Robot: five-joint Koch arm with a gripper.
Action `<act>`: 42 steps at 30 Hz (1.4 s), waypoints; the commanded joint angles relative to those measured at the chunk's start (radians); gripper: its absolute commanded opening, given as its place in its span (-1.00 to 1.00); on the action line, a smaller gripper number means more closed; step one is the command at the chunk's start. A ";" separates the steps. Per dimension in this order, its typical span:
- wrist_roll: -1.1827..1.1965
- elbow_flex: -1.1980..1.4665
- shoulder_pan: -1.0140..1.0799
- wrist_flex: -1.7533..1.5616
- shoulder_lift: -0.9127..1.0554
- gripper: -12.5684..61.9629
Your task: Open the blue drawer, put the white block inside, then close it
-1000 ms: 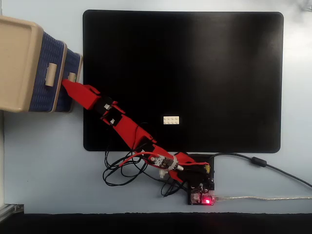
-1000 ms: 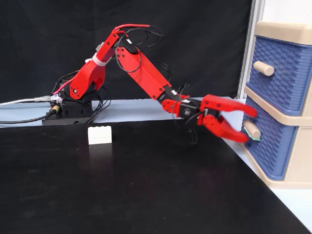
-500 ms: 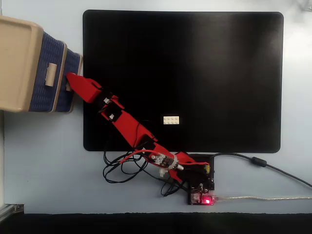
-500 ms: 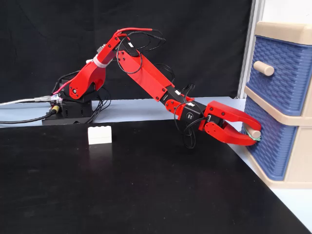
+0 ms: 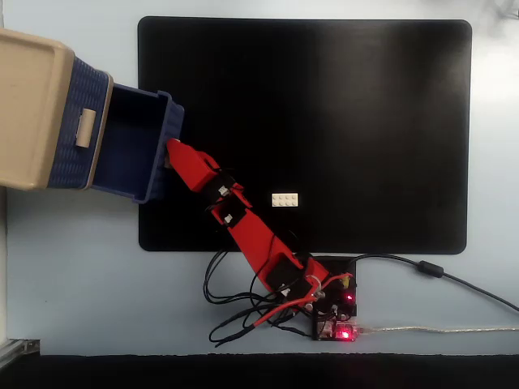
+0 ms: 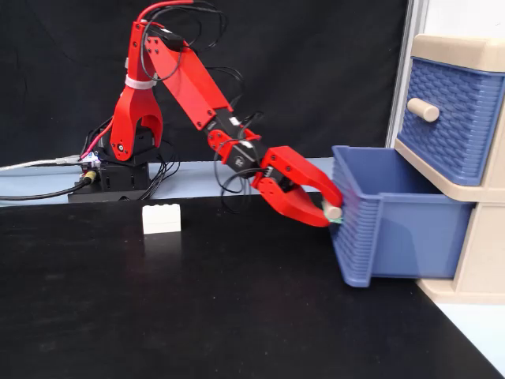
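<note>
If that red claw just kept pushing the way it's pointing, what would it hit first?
The gripper is already clamped on the handle of the blue drawer, which is pulled out. Going on, it would most likely press into the drawer's front panel right behind the handle.

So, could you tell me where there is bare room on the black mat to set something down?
The black mat is bare to the right of and behind the white block in the overhead fixed view. It is crowded at the left, where the blue drawer overhangs the mat's edge with the gripper on its handle, and the arm slants across the corner.
</note>
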 commanded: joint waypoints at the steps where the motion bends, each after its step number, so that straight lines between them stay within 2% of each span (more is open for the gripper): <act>1: 0.005 0.095 0.005 -0.006 0.061 -0.88; 2: 0.005 0.087 0.005 -0.005 0.060 -0.85; 3: 0.003 0.086 0.006 -0.006 0.058 -0.69; 6: -0.002 0.078 0.015 0.006 0.064 0.16; 7: -0.002 0.087 0.025 0.009 0.075 0.25; 10: 0.000 0.112 0.067 0.075 0.164 0.25; 12: -0.002 0.133 0.098 0.239 0.262 0.25; 15: -0.049 0.061 0.137 0.726 0.488 0.25; 18: -0.230 -0.181 0.166 1.273 0.641 0.24; 22: -0.485 -0.614 0.287 1.873 0.624 0.24; 25: -0.525 -0.857 0.446 2.172 0.512 0.24; 30: -0.459 -0.966 0.597 2.279 0.457 0.24; 37: 0.103 -0.963 0.626 2.273 0.423 0.24; 42: 0.261 -0.882 0.626 2.276 0.367 0.24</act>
